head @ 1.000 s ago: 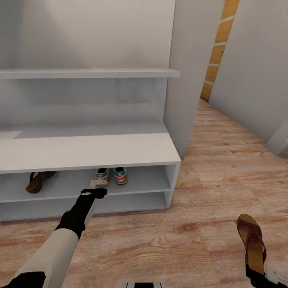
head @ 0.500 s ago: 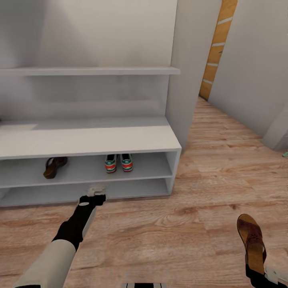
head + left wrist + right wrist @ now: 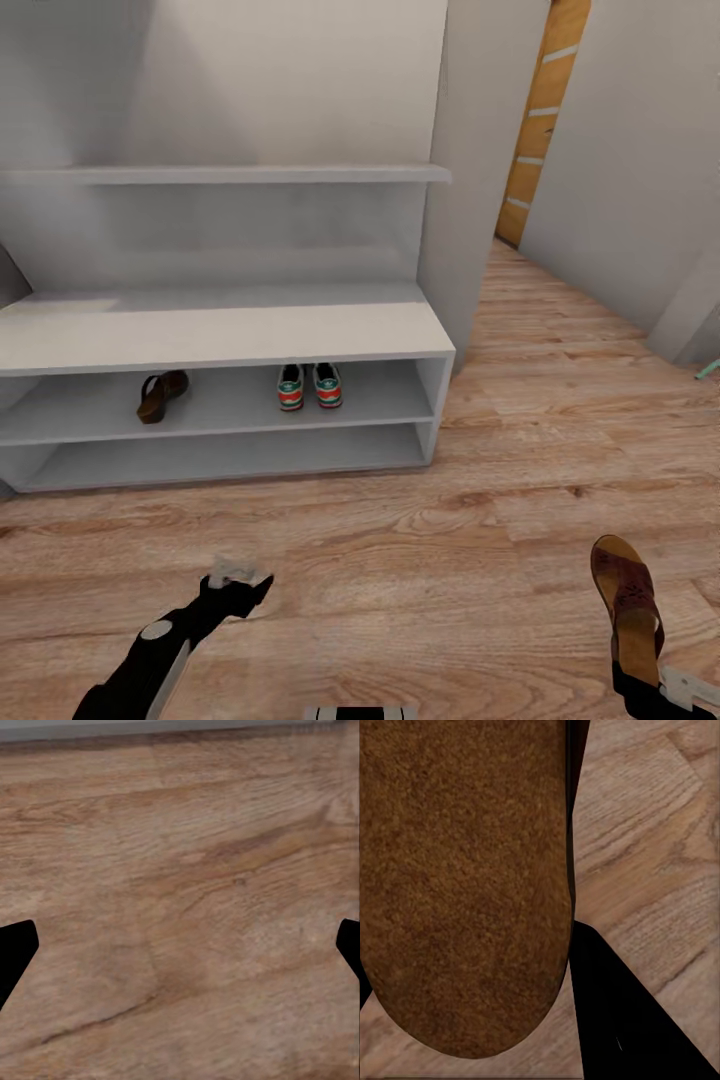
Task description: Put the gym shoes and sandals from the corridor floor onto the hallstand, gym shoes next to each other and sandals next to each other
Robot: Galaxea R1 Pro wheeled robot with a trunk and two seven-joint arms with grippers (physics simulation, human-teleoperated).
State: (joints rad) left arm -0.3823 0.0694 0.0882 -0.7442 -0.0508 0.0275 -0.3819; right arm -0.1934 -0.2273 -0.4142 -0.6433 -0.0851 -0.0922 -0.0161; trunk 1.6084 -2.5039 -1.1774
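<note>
In the head view, the two gym shoes stand side by side, heels outward, on the upper of the two open shelves of the hallstand, a little left of the frame's centre. On the same shelf, well to their left, one sandal lies tilted on its side. The second sandal is at the lower right of the frame, above the corridor floor, its heel end clamped by the right gripper at the bottom right corner. The right wrist view gives what the head view cannot: the brown sole seen close, with a black finger pressed along its edge. The left gripper is at the lower left of the head view, over bare planks; whether it is spread there is hard to tell, but the left wrist view shows its fingertips wide apart with only floor between them.
</note>
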